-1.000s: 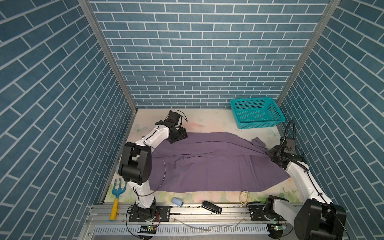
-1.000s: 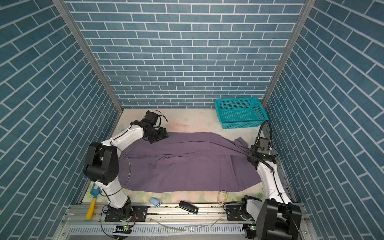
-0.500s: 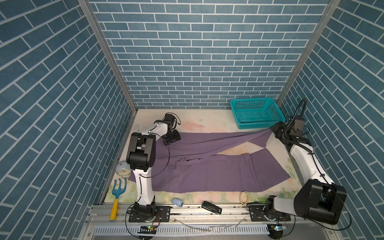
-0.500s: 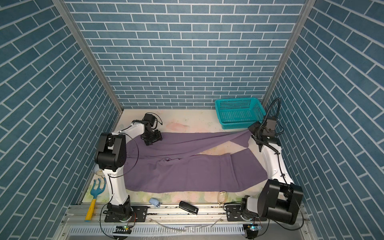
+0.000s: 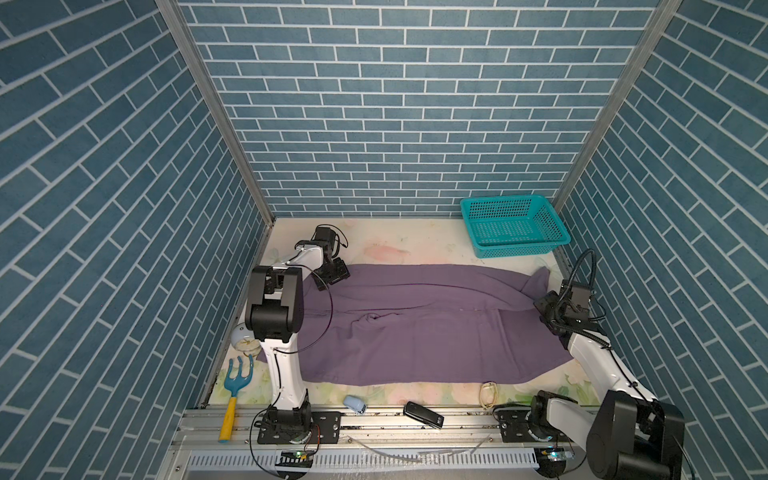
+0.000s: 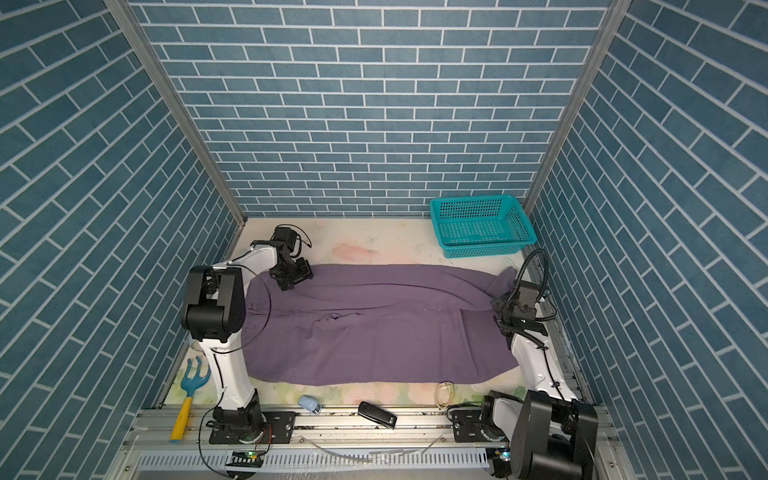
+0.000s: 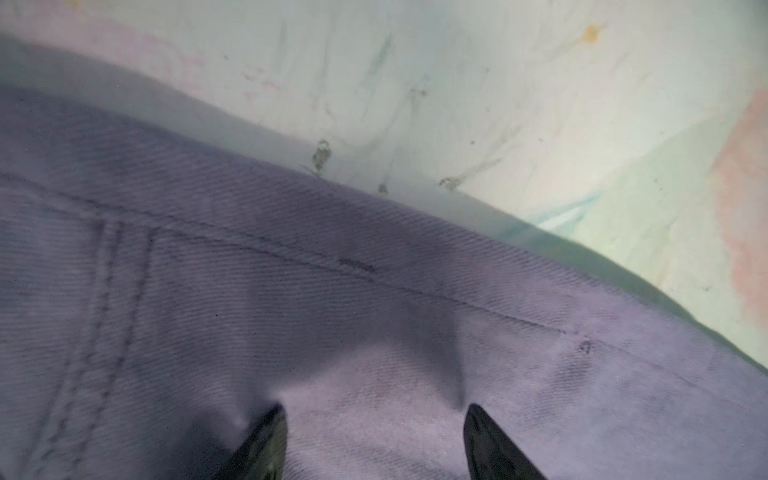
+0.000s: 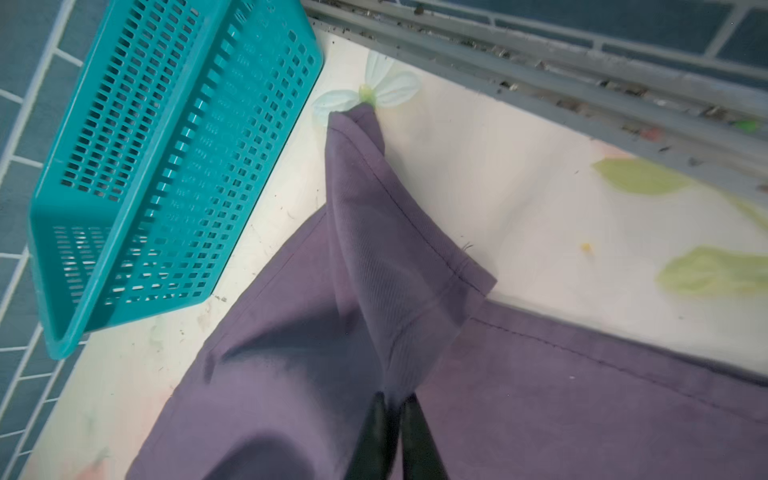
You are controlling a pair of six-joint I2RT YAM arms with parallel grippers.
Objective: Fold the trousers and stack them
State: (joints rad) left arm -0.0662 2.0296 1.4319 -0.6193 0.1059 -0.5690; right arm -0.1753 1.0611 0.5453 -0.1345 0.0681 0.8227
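Large muted purple soft-fabric trousers [image 5: 415,332] lie spread across the middle of the flower-print table [image 5: 395,237]. Left pincer [image 7: 374,415] presses on them near the table's far left corner, prongs apart. Right pincer [image 8: 392,401] is clamped on a tented cuff by the right edge.

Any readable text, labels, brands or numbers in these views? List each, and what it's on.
None legible in any view.
white clock: dial marks too small to read.
black device on the front rail: no label readable.
trousers and teal basket: plain, no print.
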